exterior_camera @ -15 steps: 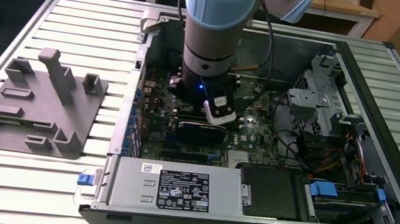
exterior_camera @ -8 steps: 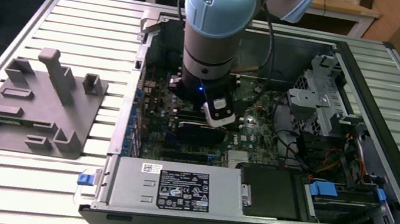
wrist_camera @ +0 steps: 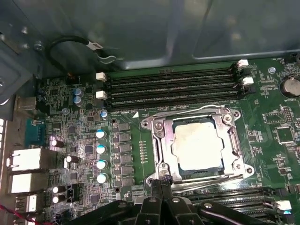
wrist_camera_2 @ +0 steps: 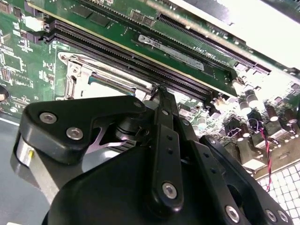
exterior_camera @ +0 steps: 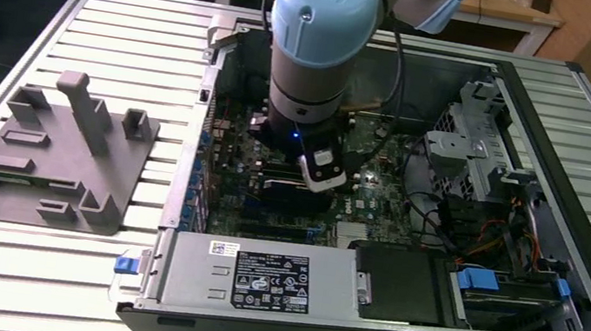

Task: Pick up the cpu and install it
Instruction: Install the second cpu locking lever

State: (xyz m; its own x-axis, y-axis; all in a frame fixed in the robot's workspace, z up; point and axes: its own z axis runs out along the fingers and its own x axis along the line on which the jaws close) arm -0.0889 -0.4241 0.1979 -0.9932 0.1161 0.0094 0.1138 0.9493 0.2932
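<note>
The cpu (wrist_camera: pixel 197 143) lies flat in the motherboard socket, its silver top showing inside the metal socket frame (wrist_camera: pixel 157 140). In the first wrist view my gripper (wrist_camera: pixel 161 180) is at the frame's edge, beside the cpu and not over it, with its black fingers pressed together and nothing visible between them. The second wrist view shows the gripper (wrist_camera_2: pixel 158 90) with its tips low by a corner of the socket frame (wrist_camera_2: pixel 75 75). In the exterior view the arm reaches straight down into the open computer case, the gripper (exterior_camera: pixel 294 190) just above the board.
Rows of black memory slots (wrist_camera: pixel 173 86) run along both sides of the socket. Capacitors (wrist_camera: pixel 101 150) and rear ports (wrist_camera: pixel 26 159) stand nearby. The case walls (exterior_camera: pixel 572 198), drive cage (exterior_camera: pixel 474 148) and power supply (exterior_camera: pixel 255 278) hem the arm in. A grey fixture (exterior_camera: pixel 51 155) sits on the table at the exterior view's left.
</note>
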